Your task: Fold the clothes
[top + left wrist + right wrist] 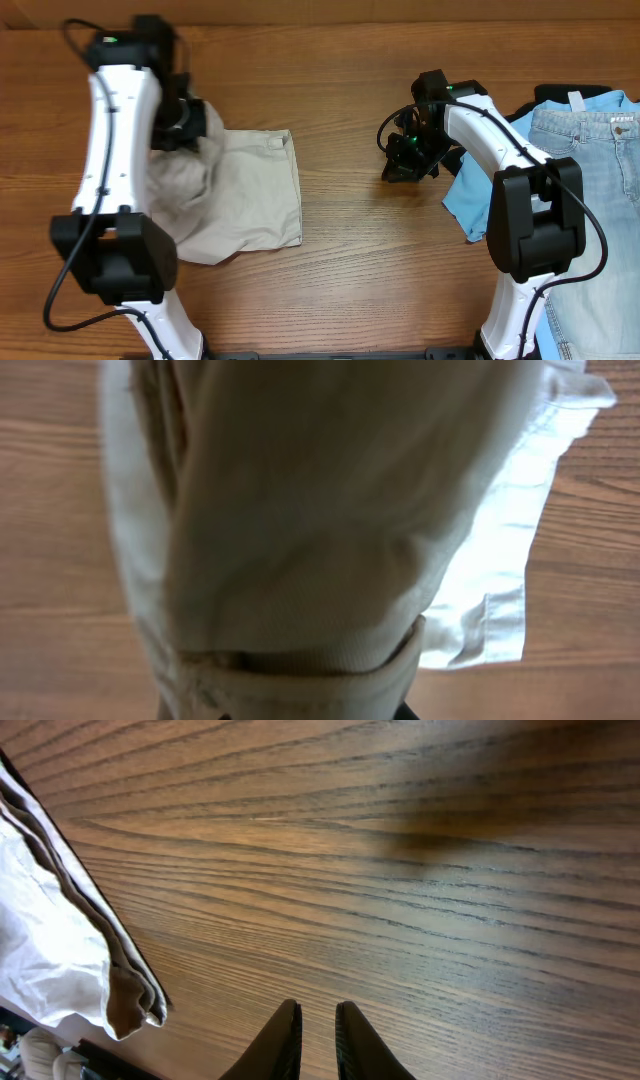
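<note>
The beige shorts (250, 190) lie partly folded on the left of the table. Their left part is bunched and lifted up to my left gripper (185, 115), which is shut on the cloth. In the left wrist view the shorts (320, 510) hang right in front of the camera and cover the middle of the view, with a thick hem across the bottom hiding the fingers. My right gripper (400, 165) hovers low over bare wood, right of the shorts and apart from them. Its fingers (318, 1015) are almost together and hold nothing. The shorts' folded edge (60, 950) shows at the left of that view.
Light blue jeans (590, 200) lie at the right edge of the table. A sky-blue shirt (470, 195) lies partly under them, just right of my right gripper. A dark cloth (570, 92) peeks out behind them. Bare wood (350, 120) lies between the shorts and the right gripper.
</note>
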